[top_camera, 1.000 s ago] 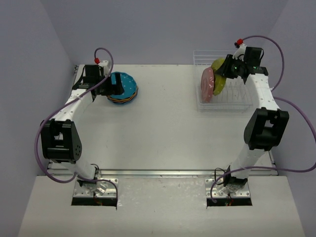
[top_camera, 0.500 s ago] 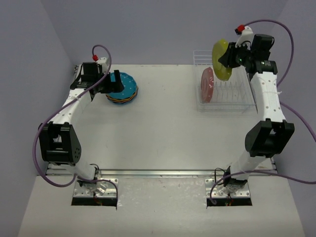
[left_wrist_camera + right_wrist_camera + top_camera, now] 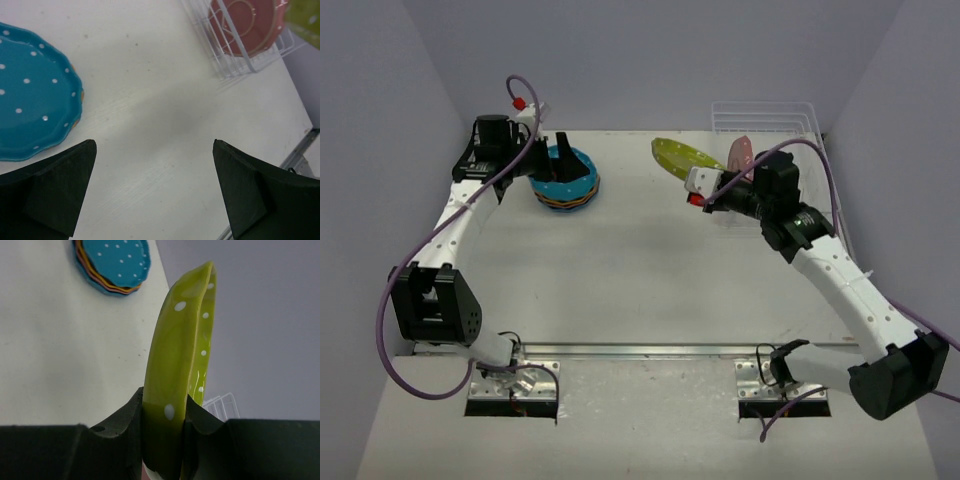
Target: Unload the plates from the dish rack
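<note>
My right gripper (image 3: 699,173) (image 3: 164,410) is shut on the rim of a yellow-green plate (image 3: 680,155) (image 3: 177,350), which hangs tilted in the air left of the dish rack (image 3: 770,112). That plate also shows in the left wrist view (image 3: 306,20). One pink plate (image 3: 740,152) (image 3: 245,22) stands upright in the rack (image 3: 235,67). At the far left lies a stack of plates with a blue one (image 3: 568,175) (image 3: 30,95) (image 3: 119,260) on top. My left gripper (image 3: 550,160) (image 3: 154,147) hovers open beside that stack, holding nothing.
Grey walls close in the table (image 3: 640,260) at the back and on both sides. A metal rail (image 3: 640,350) runs along its near edge. The right forearm (image 3: 830,270) reaches diagonally over the table's right half.
</note>
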